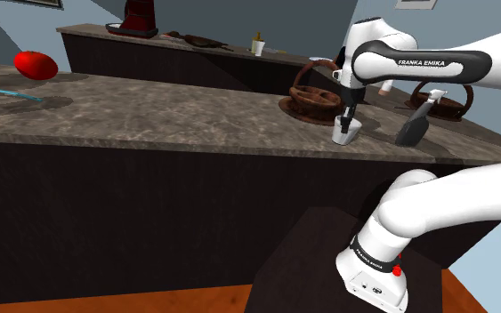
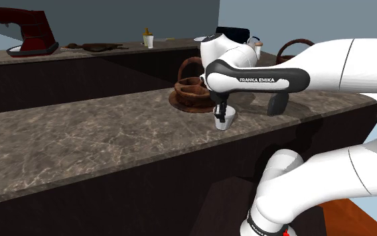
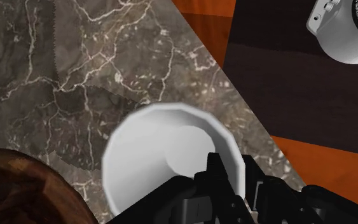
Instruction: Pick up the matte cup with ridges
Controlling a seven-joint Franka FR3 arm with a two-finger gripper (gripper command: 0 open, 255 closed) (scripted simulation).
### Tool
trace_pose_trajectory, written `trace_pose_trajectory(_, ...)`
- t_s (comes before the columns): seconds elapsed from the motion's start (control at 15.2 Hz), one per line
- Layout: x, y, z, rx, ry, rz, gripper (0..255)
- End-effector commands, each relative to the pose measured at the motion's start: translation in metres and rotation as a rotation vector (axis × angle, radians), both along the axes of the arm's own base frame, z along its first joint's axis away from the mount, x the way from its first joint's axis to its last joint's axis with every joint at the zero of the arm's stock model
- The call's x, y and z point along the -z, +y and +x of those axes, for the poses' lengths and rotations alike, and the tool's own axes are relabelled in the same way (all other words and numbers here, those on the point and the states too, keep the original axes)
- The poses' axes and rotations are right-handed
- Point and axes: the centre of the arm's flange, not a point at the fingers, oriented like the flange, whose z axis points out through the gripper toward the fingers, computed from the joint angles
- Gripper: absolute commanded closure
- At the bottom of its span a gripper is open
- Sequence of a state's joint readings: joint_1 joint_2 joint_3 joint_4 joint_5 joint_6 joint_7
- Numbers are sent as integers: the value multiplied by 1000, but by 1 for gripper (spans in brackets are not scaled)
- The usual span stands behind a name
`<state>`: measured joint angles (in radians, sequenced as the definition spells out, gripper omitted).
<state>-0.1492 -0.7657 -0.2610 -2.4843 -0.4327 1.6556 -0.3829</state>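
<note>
Marbled desk (image 1: 150,116): white cup (image 3: 165,146) is being clasped by its rim between the nearly closed tool (image 3: 233,179) fingers, just right of a brown basket (image 1: 311,100).

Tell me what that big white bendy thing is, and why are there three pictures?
It is a robot arm, white with dark joints, standing on a box. These are computer-drawn pictures, not photos. At its tip is a black hand for grabbing things.

The three pictures show the same moment from three cameras. One looks down from beside the robot's box, one looks from another spot nearby, and one sits on the hand itself and looks straight down.

On the stone-patterned counter stand a white cup, a dark brown basket and a dark spray bottle. Farther off lies something round and red.

The hand is down at the cup's rim. The cup stands on the counter, and I cannot tell whether it is gripped yet.
</note>
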Motion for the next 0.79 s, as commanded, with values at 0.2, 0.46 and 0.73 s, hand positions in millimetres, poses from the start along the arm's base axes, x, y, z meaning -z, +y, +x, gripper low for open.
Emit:
trace_pose_trajectory(0.2,0,0,0,0,0,0,255)
trace_pose_trajectory(0.46,-5,0,0,0,0,0,255)
trace_pose_trajectory(0.73,-26,0,0,0,0,0,255)
